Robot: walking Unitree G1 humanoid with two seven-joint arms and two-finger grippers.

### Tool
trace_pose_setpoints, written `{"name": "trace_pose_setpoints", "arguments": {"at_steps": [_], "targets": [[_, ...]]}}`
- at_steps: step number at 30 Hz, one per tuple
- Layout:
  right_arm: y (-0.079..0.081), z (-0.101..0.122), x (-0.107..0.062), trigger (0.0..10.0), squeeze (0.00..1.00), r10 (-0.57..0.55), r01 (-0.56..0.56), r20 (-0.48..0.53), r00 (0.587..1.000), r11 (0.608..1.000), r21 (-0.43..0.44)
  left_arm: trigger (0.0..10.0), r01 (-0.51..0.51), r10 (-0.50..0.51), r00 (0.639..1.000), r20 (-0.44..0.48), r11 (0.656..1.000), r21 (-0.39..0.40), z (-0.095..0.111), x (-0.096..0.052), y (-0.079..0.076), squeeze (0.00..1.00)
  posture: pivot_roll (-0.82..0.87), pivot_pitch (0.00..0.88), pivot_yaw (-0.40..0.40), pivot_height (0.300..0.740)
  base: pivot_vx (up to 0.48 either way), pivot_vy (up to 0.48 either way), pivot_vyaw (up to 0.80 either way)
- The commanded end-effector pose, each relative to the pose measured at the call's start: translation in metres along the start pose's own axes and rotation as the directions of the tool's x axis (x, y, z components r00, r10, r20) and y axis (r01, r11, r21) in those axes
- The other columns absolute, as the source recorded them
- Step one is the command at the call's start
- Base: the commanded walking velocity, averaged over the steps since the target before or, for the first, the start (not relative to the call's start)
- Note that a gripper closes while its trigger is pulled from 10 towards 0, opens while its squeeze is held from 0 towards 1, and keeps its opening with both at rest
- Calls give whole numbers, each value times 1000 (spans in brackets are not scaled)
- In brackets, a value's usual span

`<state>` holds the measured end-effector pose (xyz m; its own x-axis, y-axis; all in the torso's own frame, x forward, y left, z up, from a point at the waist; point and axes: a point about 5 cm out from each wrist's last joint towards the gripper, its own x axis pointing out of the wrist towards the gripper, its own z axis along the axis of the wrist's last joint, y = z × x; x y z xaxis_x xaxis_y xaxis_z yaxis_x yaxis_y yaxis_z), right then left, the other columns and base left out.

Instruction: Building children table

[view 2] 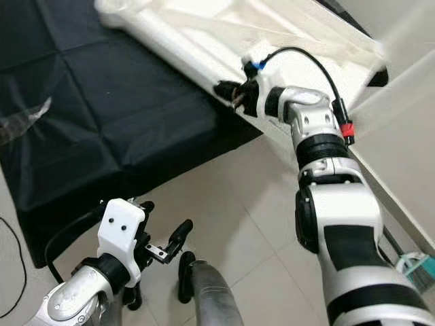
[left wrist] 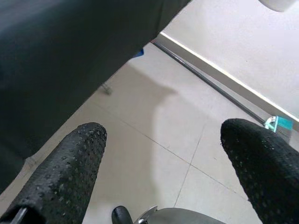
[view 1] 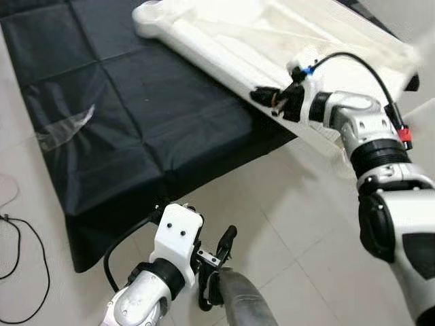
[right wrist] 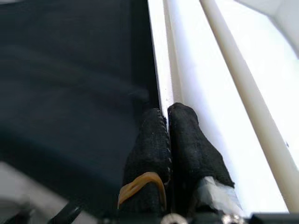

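Observation:
A white children's table [view 1: 224, 41] lies upside down on a black mat [view 1: 136, 102], one round leg [view 1: 153, 17] socket at its far corner. My right gripper [view 1: 262, 95] reaches across to the table top's near rim [right wrist: 161, 70]. Its fingers are shut, and the thin white lip runs in between their tips [right wrist: 167, 112]. My left gripper [view 1: 217, 268] hangs low over the tiled floor just off the mat's near edge. It is open with nothing between the fingers [left wrist: 70, 168].
A crumpled clear plastic wrapper [view 1: 68, 125] lies on the mat's left side. A black cable [view 1: 30, 265] loops on the floor at the left. A grey rounded robot part [view 1: 241, 302] sits beside the left gripper. A teal brush [view 2: 416, 266] lies by the wall at the right.

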<state>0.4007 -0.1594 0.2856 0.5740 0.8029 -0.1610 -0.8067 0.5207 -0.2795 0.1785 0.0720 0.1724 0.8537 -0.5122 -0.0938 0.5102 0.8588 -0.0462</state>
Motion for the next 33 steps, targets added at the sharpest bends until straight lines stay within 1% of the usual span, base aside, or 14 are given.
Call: {"name": "trace_pose_setpoints", "arguments": {"at_steps": [1,4,5,10,11,15,16,17,18,25,26,29,30,33], "targets": [[9,-16,7,0,0,35,-35,-4,999,999,21,10000,13,-14,1000,-26,1000,-15,-5,-2,-3,0,129,384,-136,740,0,0,0],[4,-21,6,0,0,-75,71,-61,995,996,-56,10000,14,-14,1000,-26,1000,-15,-5,-2,-3,0,129,384,-138,740,0,0,0],[2,-20,5,1098,0,-101,98,-53,993,993,-69,10000,14,-15,1000,-26,1000,-14,-5,-1,-3,0,130,382,-138,740,0,0,0],[-1,-19,2,0,0,-120,115,-55,991,990,-85,10000,15,-15,1000,-27,1000,-14,-5,-1,-3,0,130,382,-138,740,0,0,0],[-3,-19,0,10000,0,-134,124,-82,988,986,-112,10000,15,-15,1000,-27,1000,-14,-6,-1,-3,0,129,382,-139,740,0,0,0],[-6,-17,-1,10000,0,-167,159,-83,982,983,-97,10000,14,-15,1000,-27,1000,-13,-6,-1,-3,0,129,379,-141,740,0,0,0],[-8,-11,-1,10000,282,-190,187,-54,980,980,-62,10000,15,-15,1000,-26,1000,-12,-6,-1,-3,0,130,378,-137,740,0,0,0],[-8,-11,-1,10000,282,-190,187,-54,980,980,-62,10000,15,-15,1000,-26,1000,-12,-6,-1,-3,0,130,378,-137,740,0,0,0],[-9,-6,0,10000,1000,-190,189,-24,982,982,-23,10000,15,-15,1000,-26,1000,-11,-6,-1,-2,0,131,380,-139,740,0,0,0],[-11,9,4,10000,1000,-198,198,45,979,980,0,10000,15,-16,1000,-26,1000,-9,-6,-1,-3,0,132,382,-138,740,0,0,0],[-11,13,6,10000,706,-197,197,59,979,980,5,10000,15,-15,1000,-26,1000,-10,-6,0,-3,0,125,382,-138,740,0,0,0],[-11,13,6,10000,706,-197,197,59,979,980,5,10000,15,-15,1000,-26,1000,-10,-6,0,-3,0,125,382,-138,740,0,0,0],[-11,18,7,10000,0,-205,204,75,976,979,18,10000,15,-15,1000,-26,1000,-10,-6,0,-3,0,124,384,-139,740,0,0,0],[-12,31,11,10000,0,-224,217,137,965,974,62,10000,14,-14,1000,-26,1000,-11,-6,1,-3,0,123,386,-142,740,0,0,0]]}}
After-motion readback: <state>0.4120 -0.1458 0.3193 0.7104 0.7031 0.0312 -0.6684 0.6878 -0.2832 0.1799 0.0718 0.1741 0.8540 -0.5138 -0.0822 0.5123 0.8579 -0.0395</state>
